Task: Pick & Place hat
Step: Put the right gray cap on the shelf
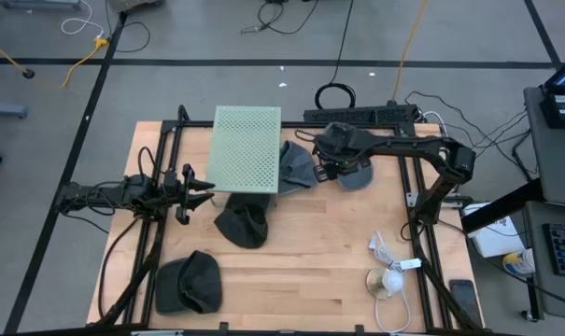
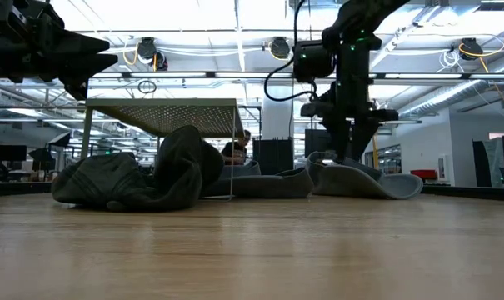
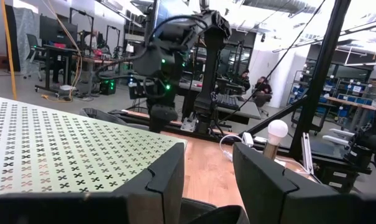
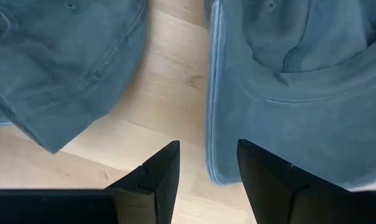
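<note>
Hovering | right pincer (image 4: 206,168) open | hat (image 4: 299,81) just beneath

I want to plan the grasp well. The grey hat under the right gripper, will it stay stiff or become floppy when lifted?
Probably floppy: the hat lies flattened on the table with soft creases in its crown. Its brim edge looks firmer and may hold shape, so the open right gripper, hovering over that edge, could pinch there. It seems light cloth, unlikely to roll, though it may sag or fold when raised.
</note>
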You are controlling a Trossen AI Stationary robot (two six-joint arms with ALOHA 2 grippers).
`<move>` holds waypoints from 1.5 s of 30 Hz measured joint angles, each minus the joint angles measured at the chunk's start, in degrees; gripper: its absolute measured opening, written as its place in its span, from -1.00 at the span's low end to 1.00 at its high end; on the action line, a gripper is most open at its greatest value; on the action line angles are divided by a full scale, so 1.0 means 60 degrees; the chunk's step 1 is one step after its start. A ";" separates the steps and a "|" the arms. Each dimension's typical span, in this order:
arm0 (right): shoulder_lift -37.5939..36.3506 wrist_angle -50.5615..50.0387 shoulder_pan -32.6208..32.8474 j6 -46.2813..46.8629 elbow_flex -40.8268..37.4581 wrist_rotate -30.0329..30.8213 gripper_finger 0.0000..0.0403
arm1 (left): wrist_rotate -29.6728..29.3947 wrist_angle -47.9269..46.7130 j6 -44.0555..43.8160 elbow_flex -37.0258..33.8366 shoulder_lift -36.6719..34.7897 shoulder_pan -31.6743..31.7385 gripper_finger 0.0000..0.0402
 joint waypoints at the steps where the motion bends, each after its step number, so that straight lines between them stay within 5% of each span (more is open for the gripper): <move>1: 0.0000 0.0086 0.0044 -0.0002 -0.0111 0.0026 -0.24 | -0.0002 0.0000 0.0001 0.0001 0.0000 0.0000 -0.30; 26: 0.0000 0.1262 0.0570 0.0209 -0.1676 0.0798 -0.26 | 0.0000 0.0000 0.0001 0.0001 0.0003 0.0000 -0.30; 38: -0.0018 0.1199 0.0570 0.0208 -0.1661 0.0914 -0.92 | -0.0003 0.0000 -0.0001 0.0000 0.0003 0.0000 -0.30; 45: -0.0382 0.0911 0.0570 0.0467 -0.1666 0.1045 -0.96 | -0.0001 0.0000 0.0001 -0.0001 0.0004 0.0000 -0.30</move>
